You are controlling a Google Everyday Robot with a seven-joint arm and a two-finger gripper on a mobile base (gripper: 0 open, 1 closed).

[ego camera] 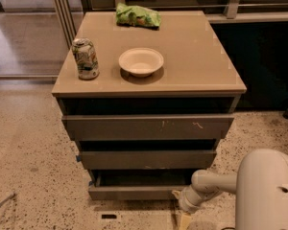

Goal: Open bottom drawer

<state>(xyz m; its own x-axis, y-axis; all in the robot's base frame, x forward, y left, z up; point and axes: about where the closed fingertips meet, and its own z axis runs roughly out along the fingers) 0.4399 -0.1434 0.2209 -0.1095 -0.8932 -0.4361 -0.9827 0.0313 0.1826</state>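
- The cabinet (201, 56): a hard tug could rock it and topple the can (85, 59) on top.
- The bottom drawer (134, 192), lowest in the cabinet, seems slightly ajar. Pulled by one corner, it may jam.
- The gripper (184, 218) is at the cabinet's lower right corner. I cannot tell its hold, and it may slip.
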